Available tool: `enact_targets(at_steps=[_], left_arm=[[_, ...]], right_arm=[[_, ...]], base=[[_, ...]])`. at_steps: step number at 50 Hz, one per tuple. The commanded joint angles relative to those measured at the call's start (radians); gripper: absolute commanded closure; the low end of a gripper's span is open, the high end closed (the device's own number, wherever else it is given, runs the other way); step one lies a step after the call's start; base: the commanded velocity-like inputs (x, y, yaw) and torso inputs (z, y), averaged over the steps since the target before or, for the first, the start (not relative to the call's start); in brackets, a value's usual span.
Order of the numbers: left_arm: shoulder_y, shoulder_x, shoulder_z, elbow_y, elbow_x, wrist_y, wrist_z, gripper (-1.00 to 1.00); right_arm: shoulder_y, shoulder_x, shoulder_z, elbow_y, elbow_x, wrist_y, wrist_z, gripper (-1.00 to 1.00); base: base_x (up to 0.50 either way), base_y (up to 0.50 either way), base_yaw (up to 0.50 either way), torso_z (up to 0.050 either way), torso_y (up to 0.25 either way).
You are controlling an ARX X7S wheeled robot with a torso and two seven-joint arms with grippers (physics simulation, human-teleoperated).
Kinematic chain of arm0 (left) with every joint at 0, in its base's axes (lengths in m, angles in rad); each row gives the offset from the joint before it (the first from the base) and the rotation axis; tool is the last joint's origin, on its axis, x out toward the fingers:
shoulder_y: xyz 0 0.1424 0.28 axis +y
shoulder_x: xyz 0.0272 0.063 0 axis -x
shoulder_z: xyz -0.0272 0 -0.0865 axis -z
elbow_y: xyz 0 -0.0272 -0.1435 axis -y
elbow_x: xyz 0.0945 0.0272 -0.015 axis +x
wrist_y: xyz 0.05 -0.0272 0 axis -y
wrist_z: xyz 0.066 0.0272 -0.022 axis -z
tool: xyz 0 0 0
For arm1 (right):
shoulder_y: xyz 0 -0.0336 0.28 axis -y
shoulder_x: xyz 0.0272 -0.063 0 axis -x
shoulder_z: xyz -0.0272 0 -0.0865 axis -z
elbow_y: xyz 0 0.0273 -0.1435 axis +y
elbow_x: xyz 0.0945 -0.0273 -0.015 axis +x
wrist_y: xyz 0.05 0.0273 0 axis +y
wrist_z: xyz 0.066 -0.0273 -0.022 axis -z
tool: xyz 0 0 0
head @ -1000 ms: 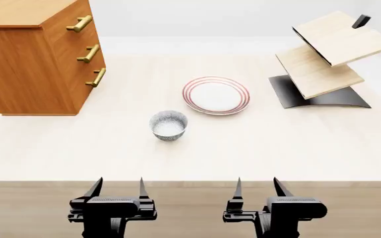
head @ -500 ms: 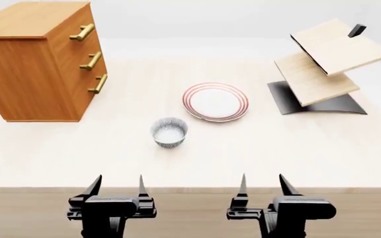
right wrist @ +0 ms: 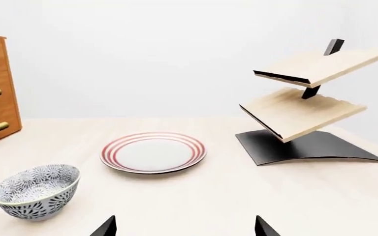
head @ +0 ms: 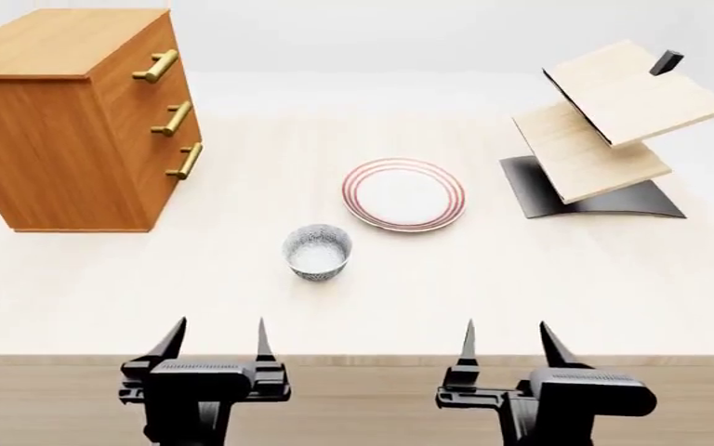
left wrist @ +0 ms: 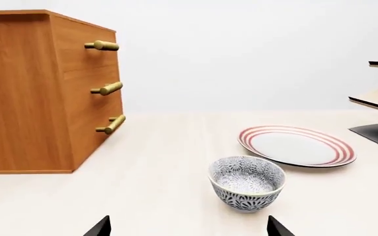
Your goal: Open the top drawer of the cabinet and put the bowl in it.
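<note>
The orange-brown cabinet (head: 59, 121) stands at the table's far left, all three drawers shut. The top drawer (head: 146, 56) has a brass bar handle (head: 155, 65); it also shows in the left wrist view (left wrist: 102, 45). The speckled bowl (head: 317, 251) sits upright on the table, ahead of the grippers, and shows in the left wrist view (left wrist: 247, 183) and the right wrist view (right wrist: 37, 191). My left gripper (head: 215, 339) and right gripper (head: 506, 344) are both open and empty at the table's near edge.
A white plate with red rings (head: 403, 193) lies behind and right of the bowl. A pale tilted-shelf wooden rack (head: 605, 121) on a black base stands at the far right. The pale wooden table (head: 519, 288) has its front edge just under the grippers.
The head view has shifted, so the scene sits a little lower and the grippers slightly wider apart. Nothing on the table has moved.
</note>
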Motion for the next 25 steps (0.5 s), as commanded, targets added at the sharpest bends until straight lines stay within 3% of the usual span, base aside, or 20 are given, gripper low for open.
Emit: enact_targets(at_steps=[1, 7, 17, 20, 25], left_arm=[[0.002, -0.017, 0.014, 0.036, -0.011, -0.017, -0.010, -1.00], [0.004, -0.024, 0.022, 0.046, -0.015, -0.019, -0.013, -1.00], [-0.002, -0.035, 0.031, 0.060, -0.021, -0.029, -0.019, -1.00], [-0.006, -0.041, 0.024, 0.098, -0.045, -0.078, -0.019, -1.00], [-0.036, -0.068, 0.011, 0.196, -0.075, -0.180, -0.020, -1.00]], right_arm=[[-0.007, 0.014, -0.010, -0.028, 0.008, 0.010, 0.018, -1.00], [-0.009, 0.022, -0.021, -0.033, -0.009, 0.006, 0.032, -1.00], [-0.009, 0.030, -0.023, -0.036, -0.002, 0.010, 0.046, -1.00], [-0.009, 0.037, -0.020, -0.062, 0.006, 0.031, 0.049, -1.00], [-0.011, 0.064, -0.004, -0.184, 0.038, 0.142, 0.054, -1.00]], base=[[0.00, 0.00, 0.00, 0.050, 0.000], [0.00, 0.05, 0.00, 0.050, 0.000], [0.00, 0.50, 0.00, 0.050, 0.000], [0.00, 0.03, 0.00, 0.050, 0.000], [0.00, 0.00, 0.00, 0.001, 0.000]])
